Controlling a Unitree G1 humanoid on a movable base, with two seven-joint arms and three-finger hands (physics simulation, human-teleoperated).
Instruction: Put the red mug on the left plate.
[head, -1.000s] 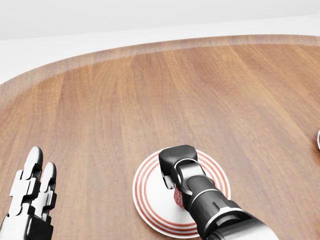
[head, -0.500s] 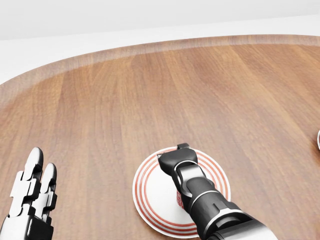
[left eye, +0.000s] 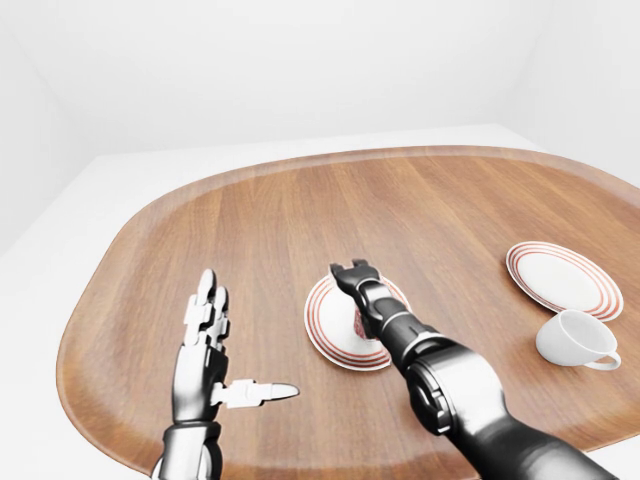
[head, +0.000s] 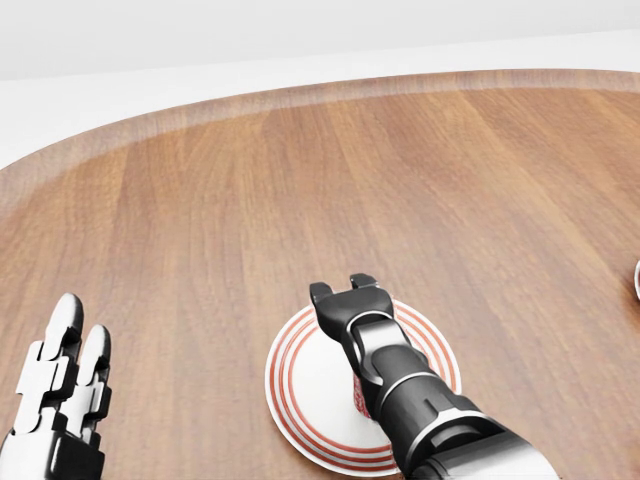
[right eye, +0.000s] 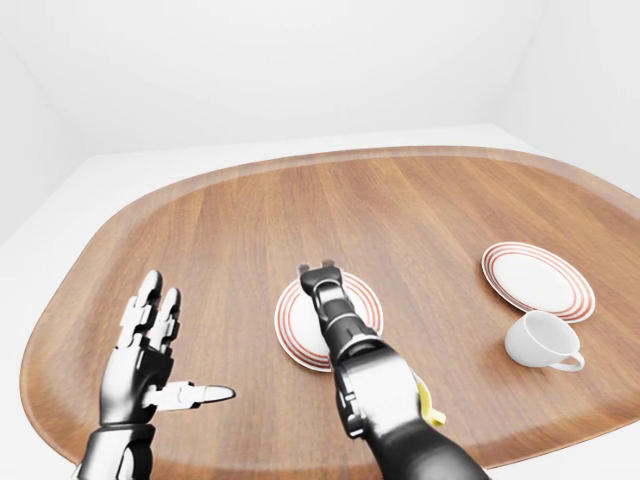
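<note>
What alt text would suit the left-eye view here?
The right robot hand reaches with open fingers over the left plate, where a bit of the red mug shows beside its wrist. The left robot hand hangs open over the wooden table; a white mug and second plate sit right.

The surface (left eye: 420, 205) was a broad wooden top with rounded corners and a slightly paler band along its rim, its grain running away from the camera. It filled most of each view. Around it lay a plain white floor (left eye: 110, 175), meeting bare white walls (right eye: 300, 60) at soft, barely visible seams. The light was even and diffuse, casting only faint shadows on the wood.
</note>
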